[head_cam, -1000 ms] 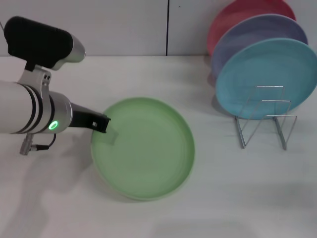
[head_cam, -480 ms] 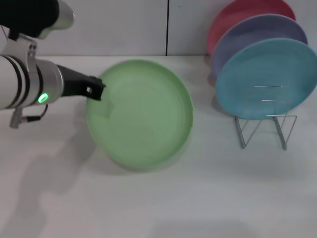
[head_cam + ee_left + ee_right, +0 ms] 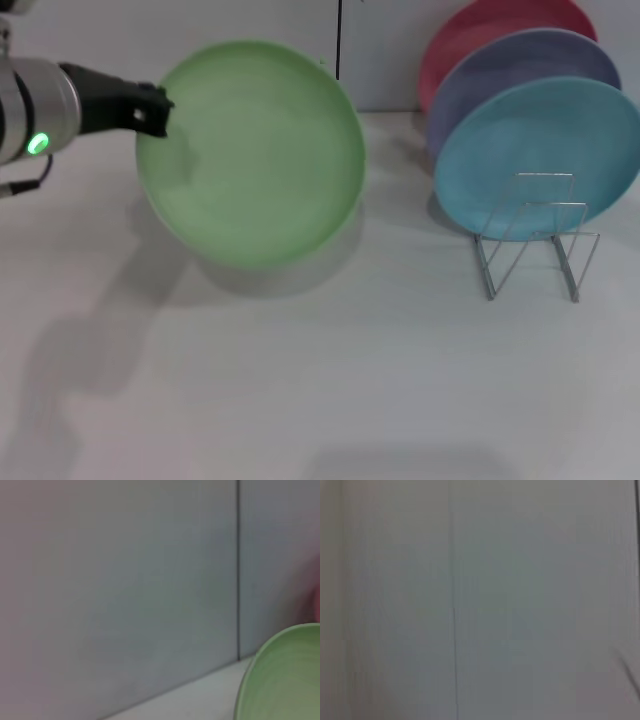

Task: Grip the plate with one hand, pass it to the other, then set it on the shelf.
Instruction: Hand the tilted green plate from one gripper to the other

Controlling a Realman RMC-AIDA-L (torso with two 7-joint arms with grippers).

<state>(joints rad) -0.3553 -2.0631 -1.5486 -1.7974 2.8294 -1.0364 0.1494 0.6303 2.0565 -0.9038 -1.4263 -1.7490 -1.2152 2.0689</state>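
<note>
The light green plate (image 3: 255, 150) hangs in the air at the upper left of the head view, tilted up with its face toward me. My left gripper (image 3: 152, 112) is shut on the plate's left rim and holds it above the table. The plate's edge also shows in the left wrist view (image 3: 285, 675). The silver wire rack (image 3: 535, 235) stands on the table at the right. My right gripper is out of view; the right wrist view shows only a blank grey wall.
A turquoise plate (image 3: 540, 155), a lavender plate (image 3: 520, 70) and a red plate (image 3: 495, 25) stand upright in the rack, front to back. The rack's front loops hold nothing. The white table (image 3: 320, 380) stretches below the raised plate.
My left gripper has lifted the green plate off the table and carried it up and back to the left. The plate has tipped only a little from lying flat.
</note>
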